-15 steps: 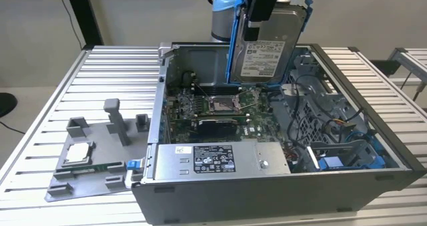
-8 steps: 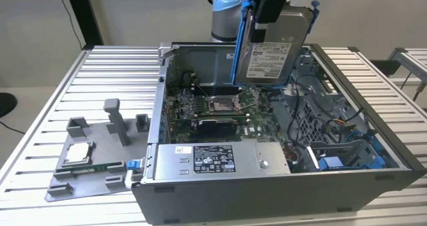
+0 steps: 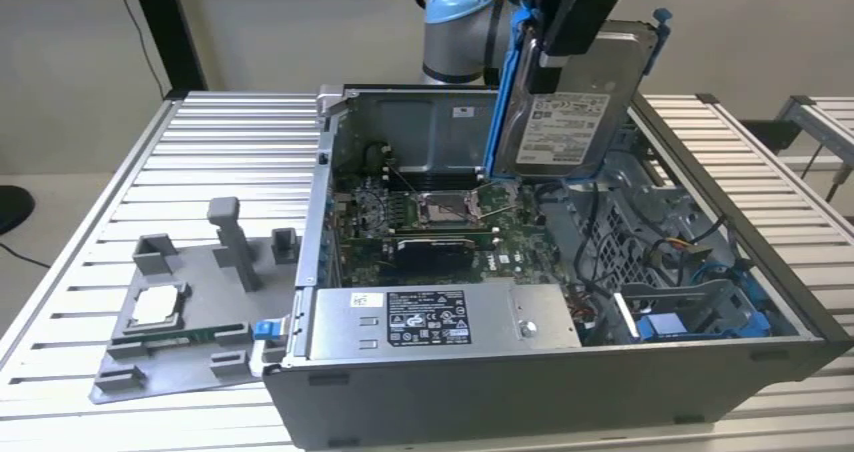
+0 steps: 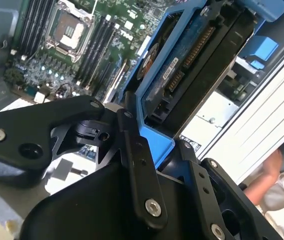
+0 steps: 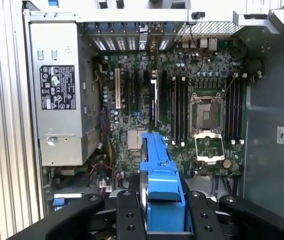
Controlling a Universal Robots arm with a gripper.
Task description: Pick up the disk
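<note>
Claw (image 3: 577, 17) was clamped shut on the disk (image 3: 567, 122), gripping it across its body near the upper end. In the exterior view the disk hung directly beneath the claw, clear of the open computer case (image 3: 747, 357), above the motherboard (image 3: 427, 222) and the drive bay area toward the exterior view's right. Nothing under it was touching it.

Key relation: disk's long axis ran roughly vertical, slightly tilted, in line with the claw rather than across it. White label faced the exterior camera; flat faces stood upright, not parallel to the tabletop (image 3: 200, 152).

Second wrist view agreed: the black fingers (image 4: 136, 165) pinched the disk near its upper end, and the disk body (image 4: 197, 65) extended straight away from the claw, connector side and circuit board visible. First wrist view showed the same edge-on: bracket (image 5: 162, 175) sat between the finger links, pointing down toward the motherboard (image 5: 182, 100) with its empty CPU socket (image 5: 204, 115); the power supply (image 5: 59, 95) sat off to one side in the case.

My read: the pick looked essentially done, with the disk lifted free of the case. Grip was across the disk's body near its upper end, so a long lever hung below it; some swing risk.

A grey fixture tray (image 3: 174, 322) holding a CPU chip (image 3: 158, 304) sat on the tabletop at the exterior view's left, well apart from the disk.
</note>
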